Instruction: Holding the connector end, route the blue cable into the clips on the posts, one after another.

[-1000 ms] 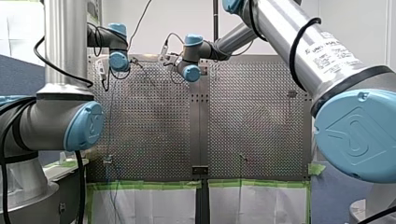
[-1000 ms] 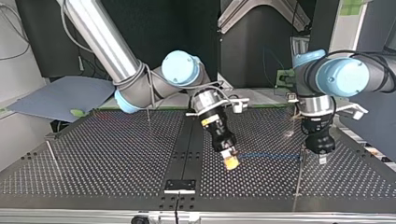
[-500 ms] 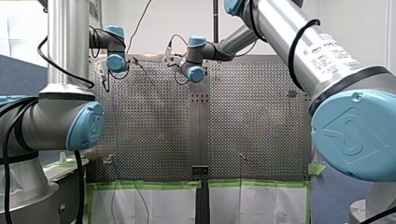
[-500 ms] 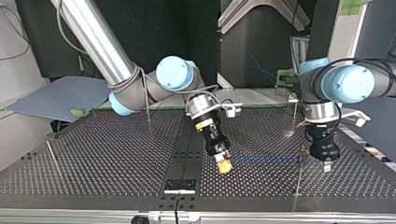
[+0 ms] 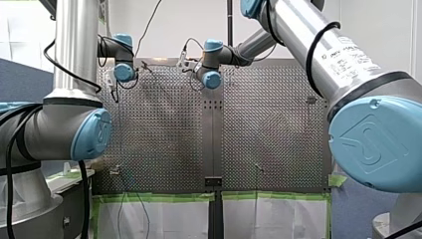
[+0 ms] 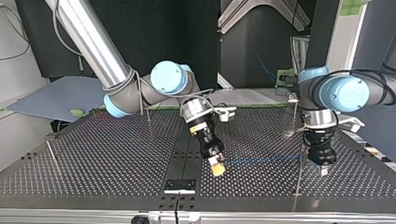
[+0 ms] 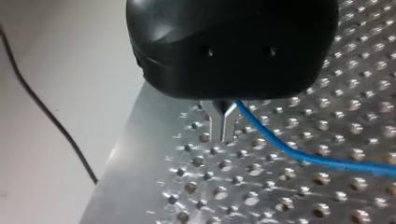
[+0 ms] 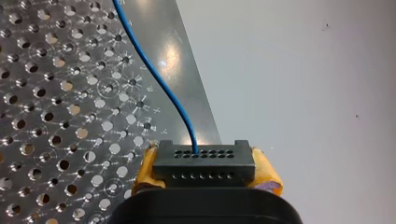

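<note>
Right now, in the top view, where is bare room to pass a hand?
Free: the perforated table between the thin post at the view's left and the black centre strip. Crowded: right of the strip, where the blue cable runs from the connector.

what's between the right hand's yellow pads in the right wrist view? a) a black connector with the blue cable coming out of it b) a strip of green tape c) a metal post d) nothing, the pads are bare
a: the right hand grips a black connector between its yellow pads, and the blue cable leaves the connector's face.
</note>
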{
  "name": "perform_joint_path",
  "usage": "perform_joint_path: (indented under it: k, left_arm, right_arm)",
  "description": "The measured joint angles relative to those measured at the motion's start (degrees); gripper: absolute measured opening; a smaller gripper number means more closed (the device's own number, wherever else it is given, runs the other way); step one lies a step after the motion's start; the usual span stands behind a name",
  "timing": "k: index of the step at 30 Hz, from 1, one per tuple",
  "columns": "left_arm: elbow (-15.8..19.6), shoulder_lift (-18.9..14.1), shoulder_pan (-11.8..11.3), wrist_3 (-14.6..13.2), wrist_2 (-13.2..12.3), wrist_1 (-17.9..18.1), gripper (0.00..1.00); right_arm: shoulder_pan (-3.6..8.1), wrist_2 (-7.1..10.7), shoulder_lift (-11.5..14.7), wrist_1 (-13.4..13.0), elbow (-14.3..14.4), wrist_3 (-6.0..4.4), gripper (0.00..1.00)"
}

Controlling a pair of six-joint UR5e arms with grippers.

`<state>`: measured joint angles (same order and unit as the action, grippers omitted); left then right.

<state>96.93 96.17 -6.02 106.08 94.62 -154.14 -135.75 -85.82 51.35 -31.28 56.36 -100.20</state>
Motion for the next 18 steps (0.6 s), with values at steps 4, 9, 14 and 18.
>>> perform_joint_path:
  k: [4, 9, 14, 18]
  left_arm:
    - [-0.84, 0.31, -0.13, 1.54, -0.29, 0.28, 0.0]
    - [-1.2, 1.44, -0.18, 2.12, -0.58, 0.34, 0.0]
    - [-1.22, 2.22, -0.23, 2.32, -0.59, 0.45, 0.0]
    - [-1.24, 2.33, -0.27, 2.36, -0.54, 0.2, 0.0]
  right_arm:
    - [0.41, 0.58, -1.47, 0.2, -1.63, -0.05, 0.0]
    - [0.69, 1.0, -2.76, 0.37, -3.89, -0.71, 0.0]
    - [1.09, 1.4, -3.39, 0.7, -4.93, -0.98, 0.0]
    - [1.17, 1.62, -3.47, 1.3, -5.04, -1.02, 0.0]
